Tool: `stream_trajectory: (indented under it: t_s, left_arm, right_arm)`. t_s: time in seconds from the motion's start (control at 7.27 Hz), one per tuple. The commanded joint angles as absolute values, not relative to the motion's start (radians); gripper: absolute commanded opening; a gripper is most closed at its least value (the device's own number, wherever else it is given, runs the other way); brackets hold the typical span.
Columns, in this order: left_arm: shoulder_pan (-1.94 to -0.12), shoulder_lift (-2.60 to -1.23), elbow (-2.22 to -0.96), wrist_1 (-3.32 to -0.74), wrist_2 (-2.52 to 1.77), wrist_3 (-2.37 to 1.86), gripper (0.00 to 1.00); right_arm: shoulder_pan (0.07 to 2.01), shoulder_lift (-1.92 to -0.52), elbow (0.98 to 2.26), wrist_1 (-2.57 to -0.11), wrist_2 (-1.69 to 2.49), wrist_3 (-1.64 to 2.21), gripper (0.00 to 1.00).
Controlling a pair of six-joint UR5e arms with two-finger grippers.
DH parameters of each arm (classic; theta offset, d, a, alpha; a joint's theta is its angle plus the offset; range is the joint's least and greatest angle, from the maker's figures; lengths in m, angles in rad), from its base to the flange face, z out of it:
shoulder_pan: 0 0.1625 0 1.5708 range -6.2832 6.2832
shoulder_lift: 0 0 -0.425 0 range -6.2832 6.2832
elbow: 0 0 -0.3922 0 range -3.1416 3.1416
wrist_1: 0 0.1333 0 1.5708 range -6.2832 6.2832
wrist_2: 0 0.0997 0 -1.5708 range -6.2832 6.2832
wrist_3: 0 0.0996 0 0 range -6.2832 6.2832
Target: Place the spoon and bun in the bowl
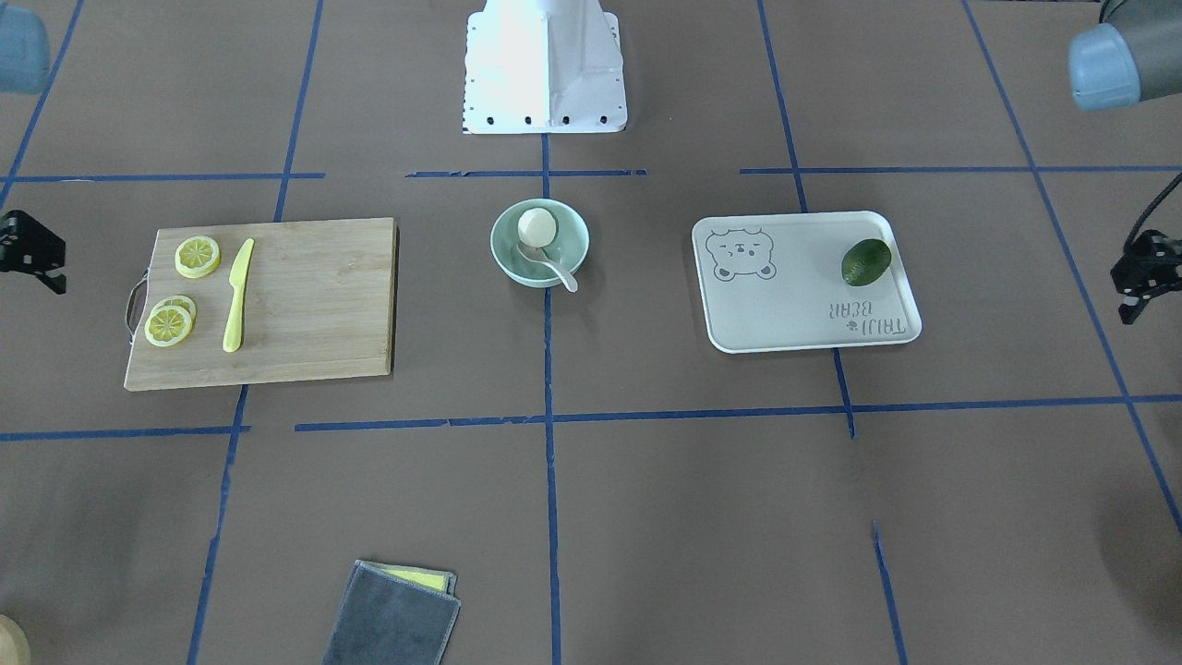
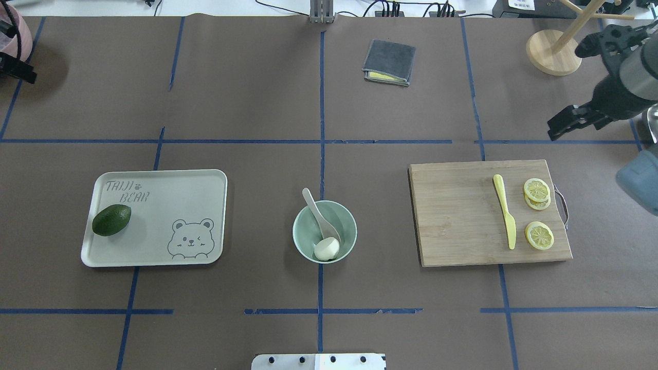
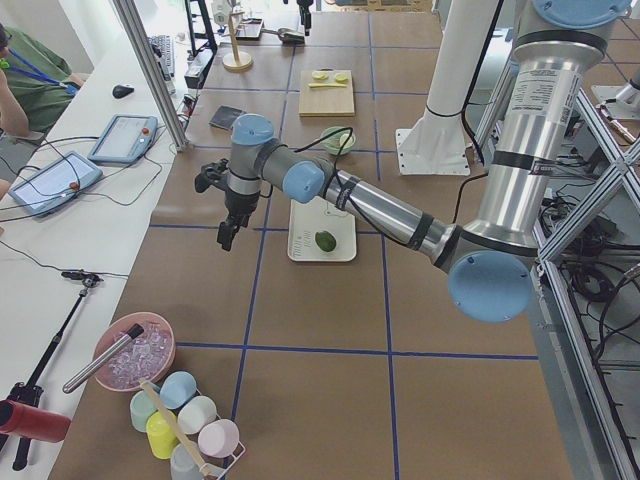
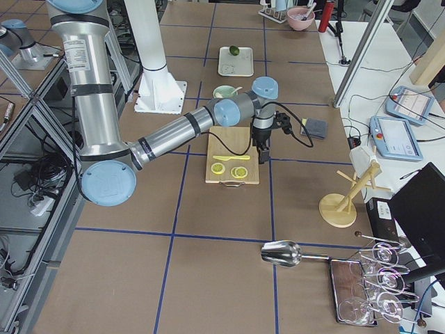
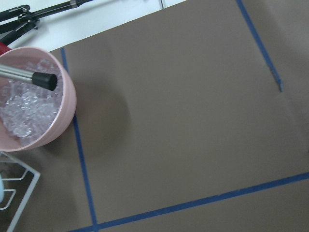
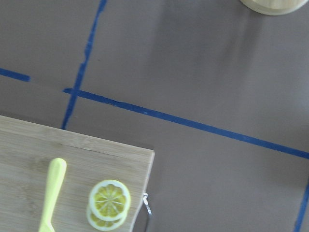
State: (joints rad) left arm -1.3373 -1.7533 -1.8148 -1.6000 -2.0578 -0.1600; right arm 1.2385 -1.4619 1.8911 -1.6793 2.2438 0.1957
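The task is judged complete. Seen from overhead, the round pale mint-green bowl (image 2: 306, 231) stands at the table's centre. The small white steamed bun (image 2: 327, 248) lies inside it at 6 o'clock, touching the scoop of the pale beige plastic spoon (image 2: 317, 211), whose handle is propped over the rim towards 11 o'clock. What is left is judged to be a clean stand-off, best done by keeping both arms wide of the bowl so that the overhanging handle is not nudged and the spoon tipped out. The left gripper (image 1: 1134, 294) and the right gripper (image 2: 555, 129) are held well apart from the bowl at the table's sides. Whether their fingers are parted or closed cannot be told, and nothing is seen in them. At 9 o'clock from the bowl, a dark green avocado (image 2: 111, 220) is held in a pale rectangular bear-printed tray (image 2: 169, 195). In the left wrist view, a pink round bowl (image 5: 65, 111) is filled with clear ice-like pieces (image 5: 21, 111).
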Motion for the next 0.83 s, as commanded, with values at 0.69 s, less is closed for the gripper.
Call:
stream_trajectory:
  t_s: [0.69]
  left_arm:
    - [-1.532, -1.534, -1.640, -1.551, -2.292, 0.195, 1.00]
  right_arm:
    - [1.563, -1.511, 1.652, -1.666, 2.480, -0.084, 1.00]
